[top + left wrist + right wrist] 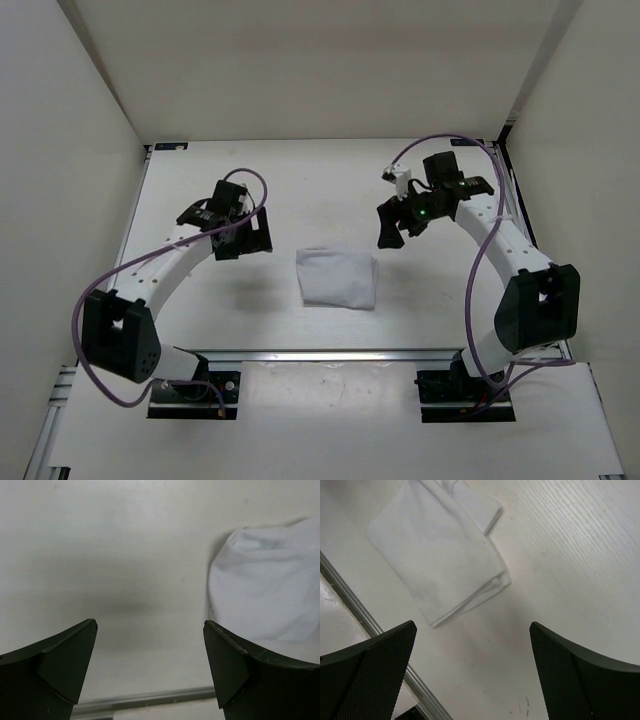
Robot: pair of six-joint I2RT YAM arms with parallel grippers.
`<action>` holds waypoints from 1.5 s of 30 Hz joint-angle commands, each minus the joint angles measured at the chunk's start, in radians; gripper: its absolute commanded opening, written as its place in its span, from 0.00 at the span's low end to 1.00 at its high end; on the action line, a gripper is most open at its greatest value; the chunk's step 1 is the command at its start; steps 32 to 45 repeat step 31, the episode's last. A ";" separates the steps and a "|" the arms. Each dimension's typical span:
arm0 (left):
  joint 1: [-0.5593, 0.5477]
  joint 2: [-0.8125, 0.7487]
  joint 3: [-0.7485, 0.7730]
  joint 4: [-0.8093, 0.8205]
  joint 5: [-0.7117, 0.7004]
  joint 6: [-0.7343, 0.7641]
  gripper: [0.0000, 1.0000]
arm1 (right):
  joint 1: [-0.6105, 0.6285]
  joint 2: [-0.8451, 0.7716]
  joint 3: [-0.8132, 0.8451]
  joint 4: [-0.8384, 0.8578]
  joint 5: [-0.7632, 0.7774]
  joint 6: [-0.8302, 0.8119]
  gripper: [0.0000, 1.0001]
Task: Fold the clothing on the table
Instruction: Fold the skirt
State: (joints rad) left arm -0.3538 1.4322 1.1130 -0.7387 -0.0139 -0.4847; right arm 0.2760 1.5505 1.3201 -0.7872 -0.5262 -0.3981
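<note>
Both pincers stand wide open and hold nothing. The left pincer point(243, 238) and the right pincer point(392, 228) hover above the flat off-white matte surface point(330, 190), and in each wrist view the two dark fingers are far apart with only bare surface between them. One small white cloth point(337, 277), thin and soft, lies flat on this surface between the two pincers, a little toward the arm bases from both. Seen from the left pincer point(150, 625), the cloth point(265, 585) is ahead and to its right, apart from the fingers. Seen from the right pincer point(472, 626), the cloth point(440, 555) is ahead and to its left, also not touched. Its shape is a compact rectangle, and the longer side runs from one pincer toward the other, though only a little longer than the short side. At the corner that faces the right pincer, several layers show at the edge, so I judge it is already folded at least once. The right pincer seems somewhat nearer to the cloth than the left one, so a further fold would probably start from that side, across the long axis. By count: one cloth, two pincers, two arms.
</note>
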 commanded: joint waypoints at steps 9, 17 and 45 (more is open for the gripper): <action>0.134 -0.326 -0.154 -0.153 0.025 0.080 0.99 | 0.055 -0.099 -0.189 -0.011 0.308 -0.021 0.99; 0.107 -0.348 -0.087 -0.179 0.015 0.121 0.99 | 0.063 -0.191 -0.278 0.089 0.367 -0.047 1.00; 0.119 -0.361 -0.065 -0.191 0.023 0.141 0.99 | 0.092 -0.244 -0.289 0.115 0.390 0.030 0.99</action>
